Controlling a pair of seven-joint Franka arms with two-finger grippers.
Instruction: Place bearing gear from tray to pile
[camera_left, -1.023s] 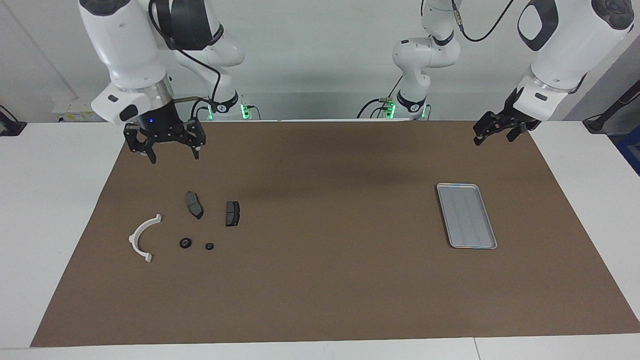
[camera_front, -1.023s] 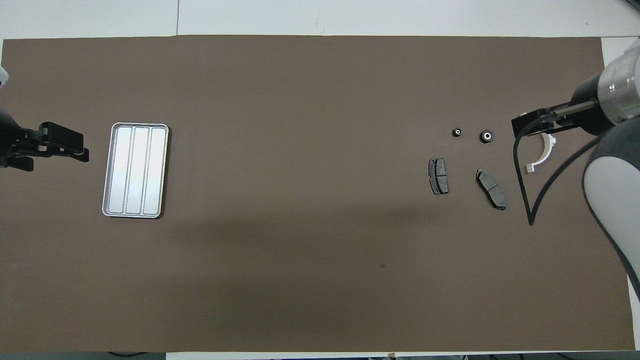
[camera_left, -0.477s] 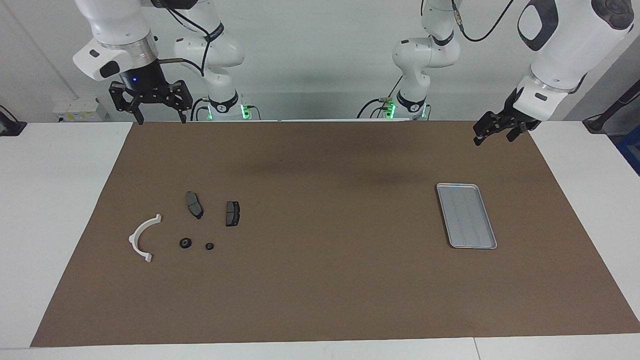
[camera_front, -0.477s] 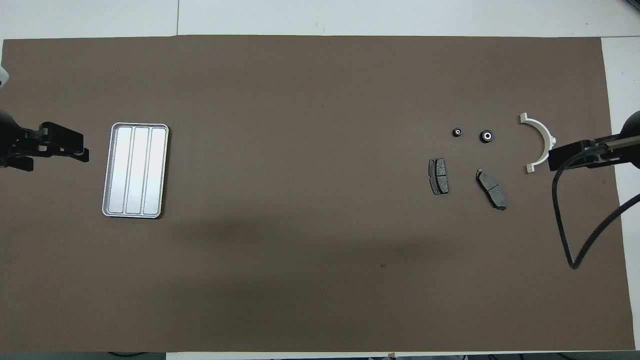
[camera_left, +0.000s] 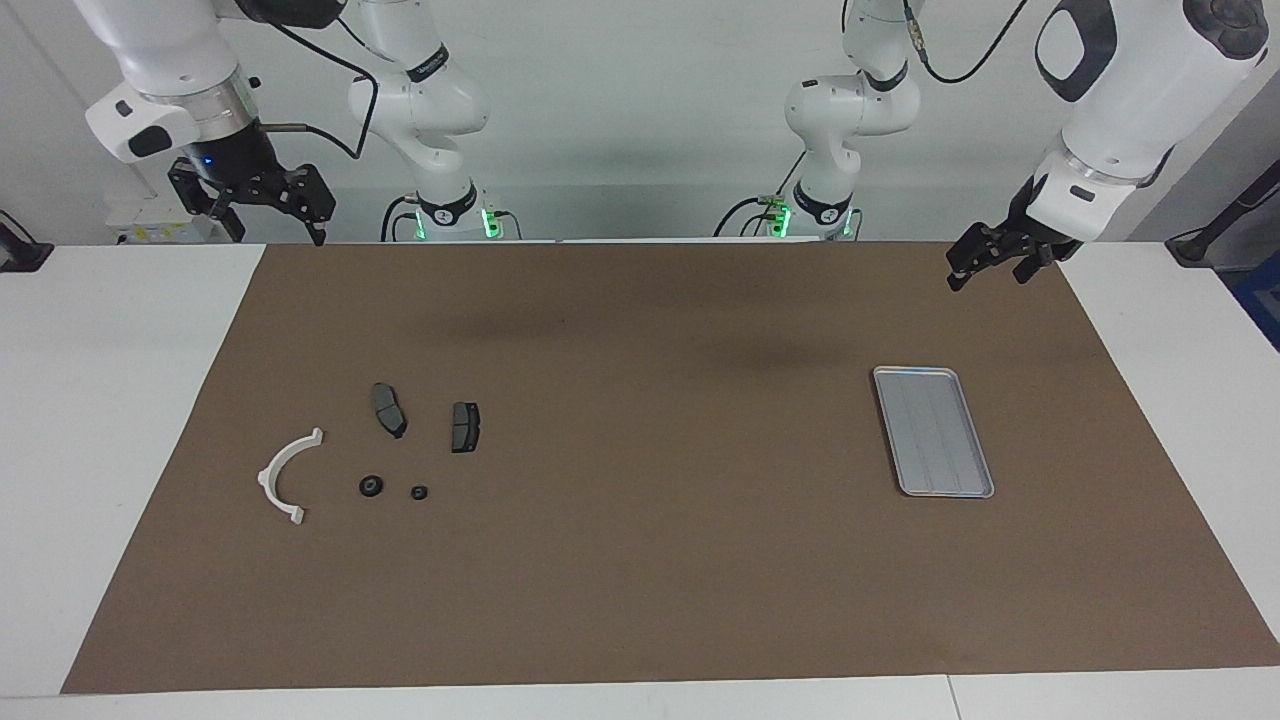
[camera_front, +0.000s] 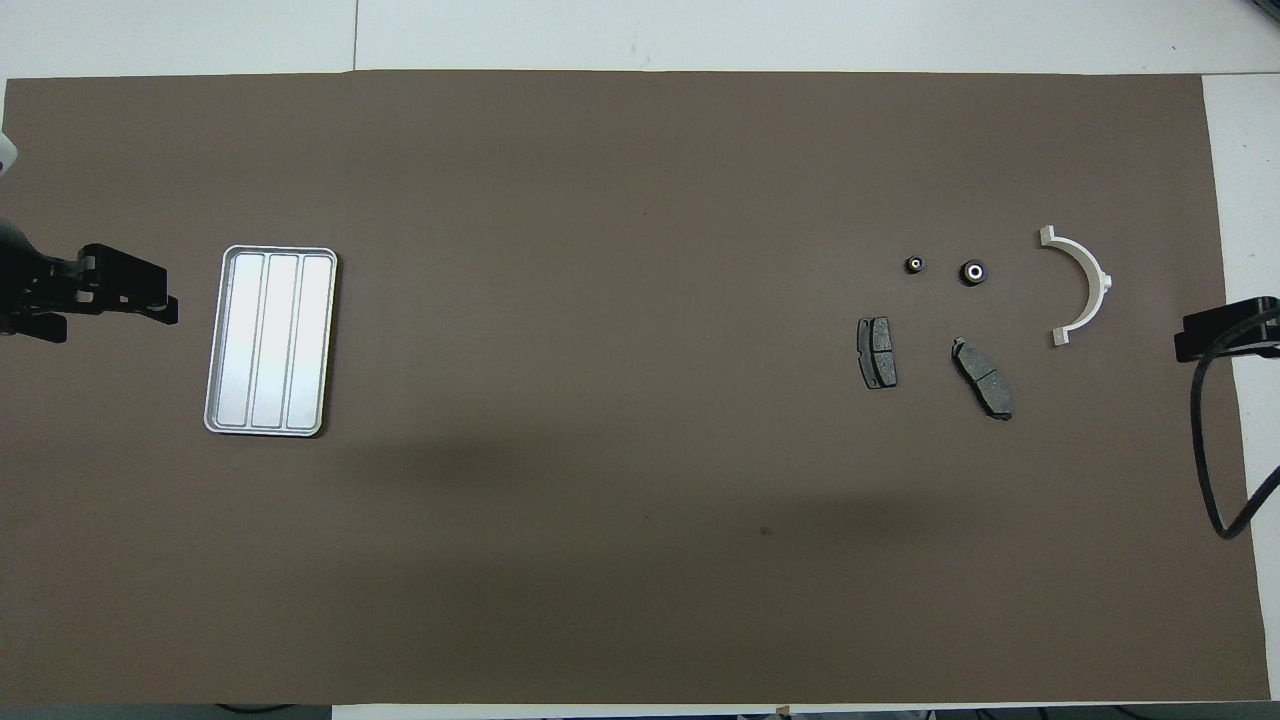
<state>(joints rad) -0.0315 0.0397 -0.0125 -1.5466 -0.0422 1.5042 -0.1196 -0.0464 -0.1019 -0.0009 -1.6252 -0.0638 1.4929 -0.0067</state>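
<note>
Bare silver tray (camera_left: 934, 431) flat; two small, seemingly gear-like black rings (camera_left: 371, 486) beside pile (camera_left: 290, 476)

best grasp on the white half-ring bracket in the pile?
Probably straight down, fingers pinching across the thin band at mid-arc. The white half-ring bracket lies flat on the brown mat, its open side toward the bearing gears. The band is narrow there, and both sides are clear; the flanged ends look awkward.
</note>
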